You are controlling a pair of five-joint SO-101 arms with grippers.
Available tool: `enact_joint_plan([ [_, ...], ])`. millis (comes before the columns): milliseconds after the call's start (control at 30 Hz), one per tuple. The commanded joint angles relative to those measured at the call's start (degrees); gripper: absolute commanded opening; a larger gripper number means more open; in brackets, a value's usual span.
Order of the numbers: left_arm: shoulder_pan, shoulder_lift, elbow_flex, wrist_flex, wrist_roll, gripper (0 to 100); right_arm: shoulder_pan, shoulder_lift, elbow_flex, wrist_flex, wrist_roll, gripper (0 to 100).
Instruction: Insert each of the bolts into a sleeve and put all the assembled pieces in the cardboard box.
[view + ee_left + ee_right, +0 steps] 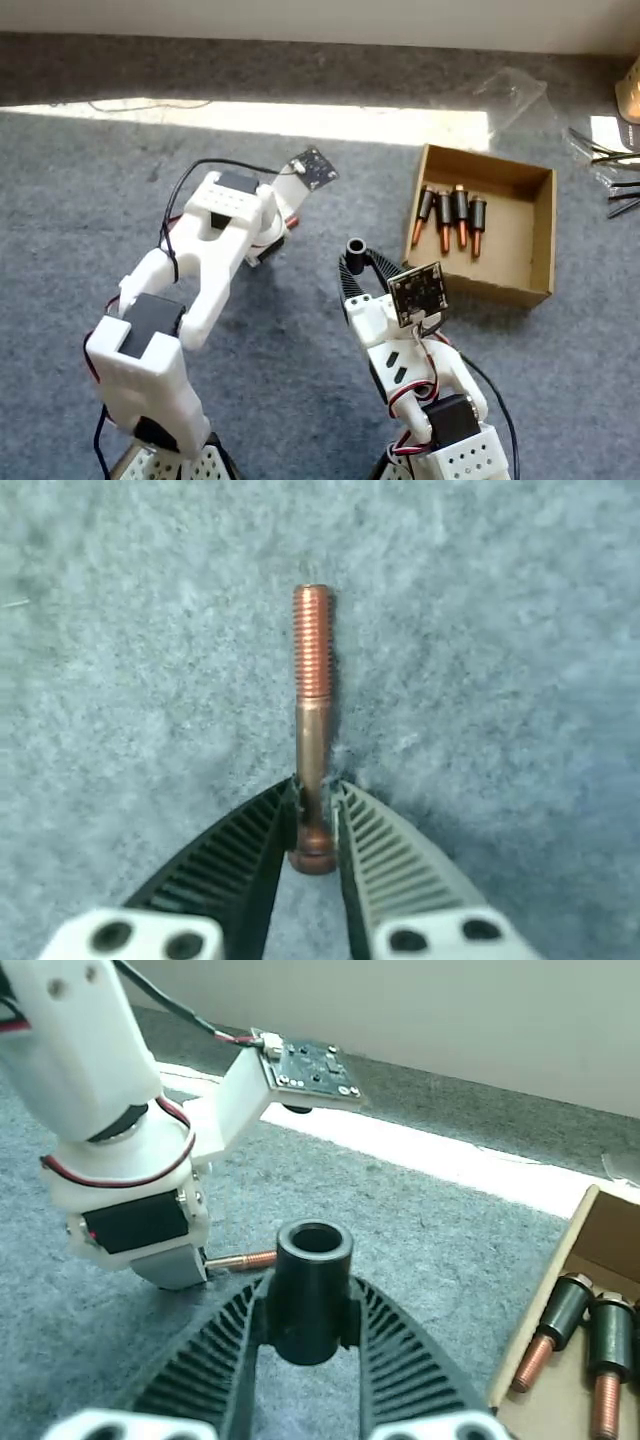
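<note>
**Holding a bolt in my left gripper and a sleeve in my right**

My left gripper (315,792) is closed down narrow on the copper-coloured threaded metal bolt (312,680), with the ribbed fingers pinching it just above its head. The bolt's long axis runs straight out past my fingertips, threaded end leading. Seen from my right wrist, it lies roughly level above the grey carpeted table (300,400), with its tip aimed towards my other gripper. I cannot tell whether it touches the carpet.

My right gripper (310,1300) is partly closed around the short black cylindrical sleeve (313,1285), one finger on each side of its body. The sleeve stands close to upright, its open bore facing up. Bolt tip and sleeve are near each other but apart.

Beside my right arm sits the shallow brown cardboard box (541,235). Four assembled bolt-and-sleeve pieces (450,218) lie side by side in it, black sleeves towards the far wall and copper ends towards me.
</note>
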Motion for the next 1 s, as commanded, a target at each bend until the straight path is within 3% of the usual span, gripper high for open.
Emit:
enact_joint_plan([
  [0, 1.0, -0.7, -0.6, 2.3, -0.4, 2, 0.8, -0.2, 7.8, 0.1, -0.2, 0.4],
  [67, 0.9, -0.7, -0.6, 2.8, -1.9, 2, 0.8, -0.2, 7.5, 0.1, -0.2, 0.4],
  [267, 0.7, -0.3, -0.6, 7.7, -26.3, 2, 0.8, -0.2, 7.6, 0.1, -0.2, 0.4],
  [433, -1.8, -0.2, -0.6, 11.5, -36.8, 2, 0.8, -0.2, 7.6, 0.1, -0.2, 0.4],
  [633, -5.5, -0.3, -0.7, 11.6, -58.1, 2, 0.8, -0.2, 7.6, 0.1, -0.2, 0.4],
  [967, -13.3, -0.1, -5.3, 11.4, -60.0, 2, 0.8, -0.2, 7.6, 0.1, -0.2, 0.4],
])
